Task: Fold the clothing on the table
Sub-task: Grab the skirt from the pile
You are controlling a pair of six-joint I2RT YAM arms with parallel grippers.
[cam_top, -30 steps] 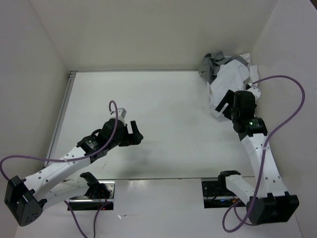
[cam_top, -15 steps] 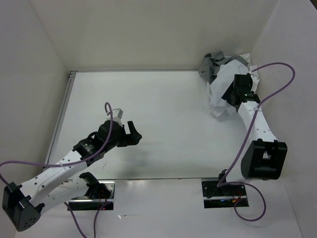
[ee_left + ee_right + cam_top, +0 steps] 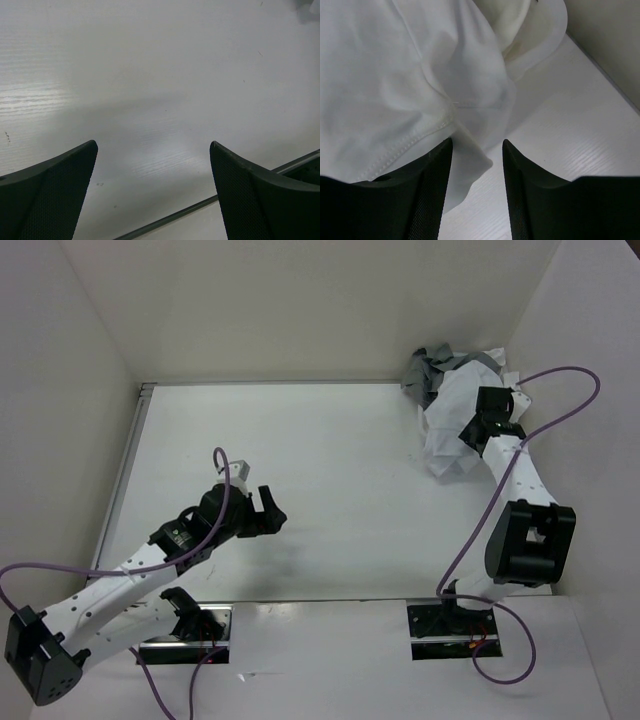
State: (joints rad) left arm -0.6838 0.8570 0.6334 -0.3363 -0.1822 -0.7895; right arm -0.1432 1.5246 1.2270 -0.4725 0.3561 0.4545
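The clothing (image 3: 450, 430) lies bunched in the upper right of the tabletop (image 3: 300, 440), close to the wall and just below a grey garment (image 3: 428, 370). The right jaws stand part-way apart, astride a hemmed fold at its edge (a sliver of tabletop shows beside the fold, so I judge it not yet pinched). The left jaws hang spread wide over the tabletop at lower left, well apart from it. The right arm (image 3: 512, 475) is plainly nearer.

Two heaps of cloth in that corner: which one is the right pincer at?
The white garment: the right pincer straddles a fold of it. The grey garment lies farther back in the corner, untouched.
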